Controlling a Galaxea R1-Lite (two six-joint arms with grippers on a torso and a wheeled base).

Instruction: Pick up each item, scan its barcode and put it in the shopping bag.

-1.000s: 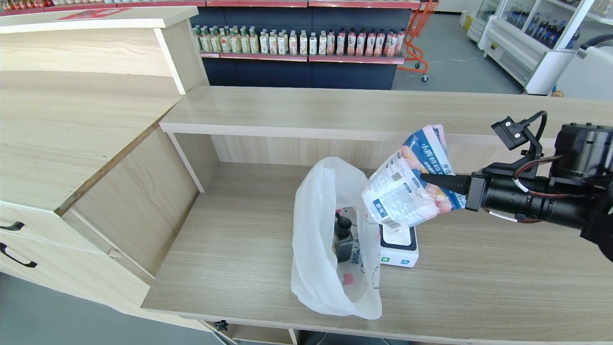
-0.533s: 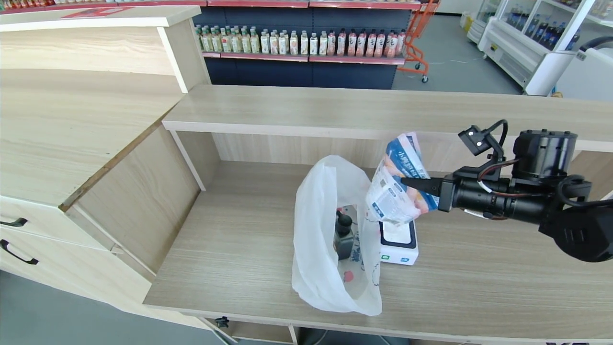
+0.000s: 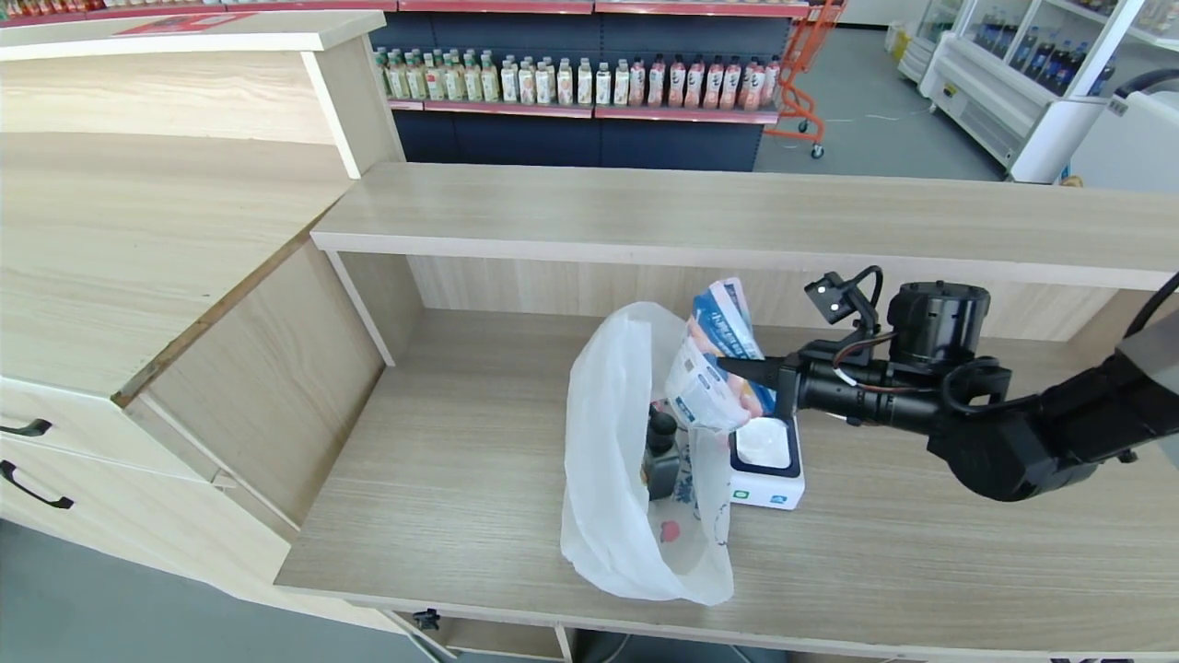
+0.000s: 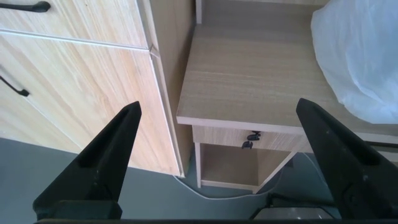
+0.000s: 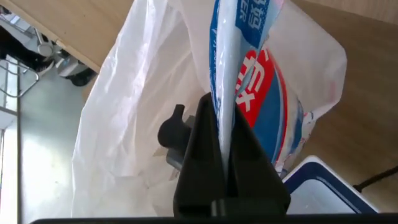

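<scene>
1. The right gripper (image 3: 734,367), a black two-fingered claw on a black arm reaching in from the right, is clamped on a soft plastic food packet printed in blue, white and pink (image 3: 705,396).
2. The packet is held in the air, roughly upright and leaning a little. Its lower end is at the right side of the open mouth of a thin, translucent white plastic shopping bag (image 3: 603,460).
3. In the right wrist view the claw (image 5: 222,134) pinches the packet's (image 5: 261,81) thin edge between both fingers. The bag's crumpled white film (image 5: 124,124) lies open beneath it.
4. The shopping bag stands on a pale wood-grain counter (image 3: 921,552), with its mouth facing up and toward the robot.
5. Inside the bag stands a dark grey bottle with a black pump top (image 3: 659,456), upright. It also shows past the claw in the right wrist view (image 5: 171,130).
6. A small white box-shaped barcode scanner with a dark blue rim on top sits on the counter, touching the bag's right side and just below the held packet.
7. The left gripper (image 4: 219,102) is held high by the counter's front left corner, beside a pale wooden cabinet with black drawer handles (image 4: 74,56). Its two black fingers are spread wide apart.
8. Behind the counter is a shop shelf lined with drink bottles (image 3: 571,83).
</scene>
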